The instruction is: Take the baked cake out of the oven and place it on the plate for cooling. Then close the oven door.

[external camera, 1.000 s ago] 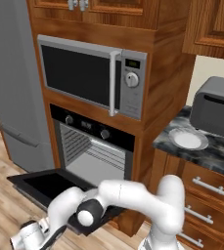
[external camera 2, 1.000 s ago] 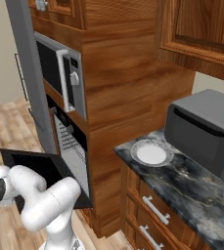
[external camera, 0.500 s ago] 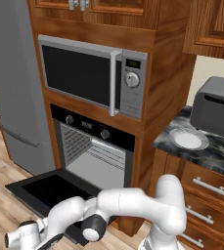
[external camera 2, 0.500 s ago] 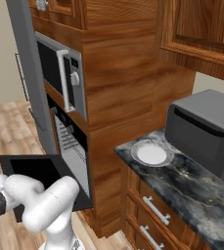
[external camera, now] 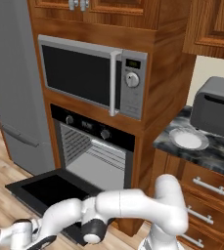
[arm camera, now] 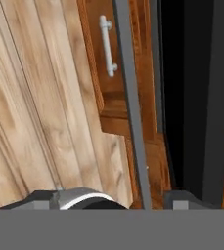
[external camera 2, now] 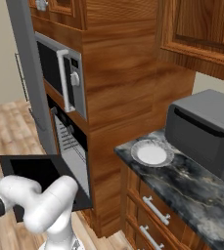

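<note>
Jaws: state cannot be told. In the left base view the gripper (external camera: 35,241) sits low at the bottom left, below the front edge of the oven door (external camera: 50,188), fingers mostly cut off by the frame edge. In the hand view, dark finger tips (arm camera: 182,199) show on both sides of a grey bar that runs up the frame, but whether they press it is unclear.

Oven door: dropped open, lying near flat, long axis running side to side across the oven front, glass face up, free edge pointing out over the wooden floor (external camera: 1,166). Arm's elbow hangs over its right front corner.

Oven (external camera: 91,146): black, built into the wood column under the silver microwave (external camera: 91,78). Cavity open, wire racks visible on the left wall. Knobs and a small display on the top band; display text too small to read. Microwave panel likewise unreadable.

Plate (external camera: 188,138): round, pale, on the dark stone counter (external camera 2: 191,183) right of the oven column, just in front of the grey toaster box (external camera 2: 204,129). Well apart from the gripper, higher and far to its right.

Baked cake: cannot make it out inside the cavity.
</note>
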